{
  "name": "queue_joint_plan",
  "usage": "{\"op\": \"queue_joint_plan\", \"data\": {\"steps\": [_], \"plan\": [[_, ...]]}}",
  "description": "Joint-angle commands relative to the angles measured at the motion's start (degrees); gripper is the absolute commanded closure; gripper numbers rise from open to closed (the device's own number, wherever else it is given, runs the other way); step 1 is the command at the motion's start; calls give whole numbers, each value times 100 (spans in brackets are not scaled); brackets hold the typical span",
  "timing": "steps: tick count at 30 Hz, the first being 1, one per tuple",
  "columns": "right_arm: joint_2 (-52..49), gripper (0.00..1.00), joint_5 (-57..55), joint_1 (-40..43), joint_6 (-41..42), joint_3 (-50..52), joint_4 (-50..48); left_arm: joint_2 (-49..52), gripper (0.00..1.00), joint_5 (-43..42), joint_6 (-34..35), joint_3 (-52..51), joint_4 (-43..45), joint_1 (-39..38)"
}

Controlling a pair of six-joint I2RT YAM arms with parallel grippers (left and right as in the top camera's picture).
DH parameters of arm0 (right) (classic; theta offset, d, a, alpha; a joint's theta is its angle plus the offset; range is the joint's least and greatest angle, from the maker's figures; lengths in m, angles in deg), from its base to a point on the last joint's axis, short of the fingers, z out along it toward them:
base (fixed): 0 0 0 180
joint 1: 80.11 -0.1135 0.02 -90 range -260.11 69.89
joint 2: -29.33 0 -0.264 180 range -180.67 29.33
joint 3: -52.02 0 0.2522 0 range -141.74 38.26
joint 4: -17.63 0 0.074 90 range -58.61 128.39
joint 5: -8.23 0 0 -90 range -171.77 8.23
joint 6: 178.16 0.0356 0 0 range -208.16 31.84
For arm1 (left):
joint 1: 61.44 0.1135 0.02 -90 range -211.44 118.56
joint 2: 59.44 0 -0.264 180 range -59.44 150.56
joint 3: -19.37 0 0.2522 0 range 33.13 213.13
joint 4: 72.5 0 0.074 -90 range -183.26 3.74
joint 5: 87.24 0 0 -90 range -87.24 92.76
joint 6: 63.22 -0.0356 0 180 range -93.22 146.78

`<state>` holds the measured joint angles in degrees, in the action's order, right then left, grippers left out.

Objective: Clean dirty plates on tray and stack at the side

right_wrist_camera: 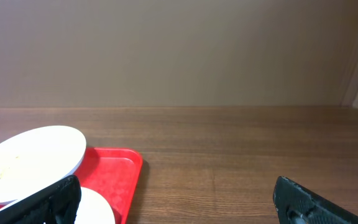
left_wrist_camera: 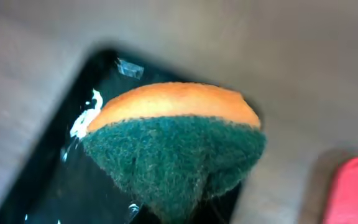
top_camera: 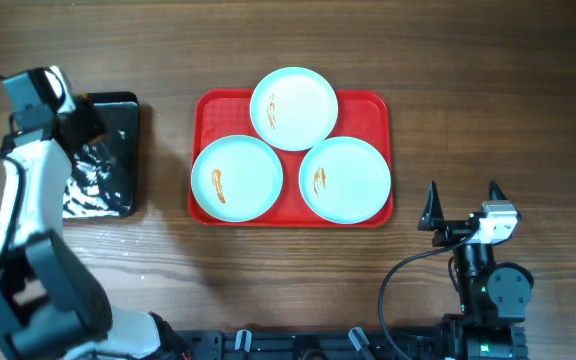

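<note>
Wooden table (top_camera: pixel 468 60), seen from overhead, at the opening stage of the cleaning task.

The red tray (top_camera: pixel 368 105) lies at centre and carries all three dirty plates: rear plate (top_camera: pixel 294 108), front-left plate (top_camera: pixel 237 178) and front-right plate (top_camera: pixel 345 180). They are set in a close triangle, and the rear one appears to overlap the rims of the two in front. No plate stands on the table beside the tray, so no stack has been started.

The black tray (top_camera: pixel 123 130) sits well to the left and holds a patch of white foam (top_camera: pixel 93 180).

The left gripper (top_camera: pixel 86 128) is above the black tray. It is clamped on a sponge (left_wrist_camera: pixel 173 149) with an orange body and a green scouring face, pinched into a fold.

The right gripper (top_camera: pixel 463 195) is near the front-right corner of the red tray, jaws spread wide and holding nothing.

Each plate bears an orange-brown sauce smear: (top_camera: pixel 271 108), (top_camera: pixel 218 184) and (top_camera: pixel 319 180).

Judgement: the sponge is in hand, but no plate is wiped. All three wipes and the whole stacking step remain.
</note>
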<state>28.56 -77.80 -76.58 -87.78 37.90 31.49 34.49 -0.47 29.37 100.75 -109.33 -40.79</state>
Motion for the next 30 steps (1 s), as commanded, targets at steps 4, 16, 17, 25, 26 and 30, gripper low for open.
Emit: {"op": "queue_joint_plan", "data": {"steps": [4, 16, 17, 25, 26, 30], "plan": [[50, 0, -81, 20, 116, 7, -13, -1572, 96, -153, -92, 431, 553, -125], [50, 0, -81, 20, 114, 7, -13, 505, 96, 367, -94, -214, 157, -87], [50, 0, -81, 20, 114, 7, -13, 549, 96, 380, -94, -201, 162, -87], [50, 0, -81, 20, 116, 7, -13, -708, 96, 284, -90, 426, 170, -168], [50, 0, -81, 20, 116, 7, -13, -826, 96, 286, -92, 426, 216, -166], [50, 0, -81, 20, 114, 7, -13, -686, 96, 334, -146, 278, 105, -116]]}}
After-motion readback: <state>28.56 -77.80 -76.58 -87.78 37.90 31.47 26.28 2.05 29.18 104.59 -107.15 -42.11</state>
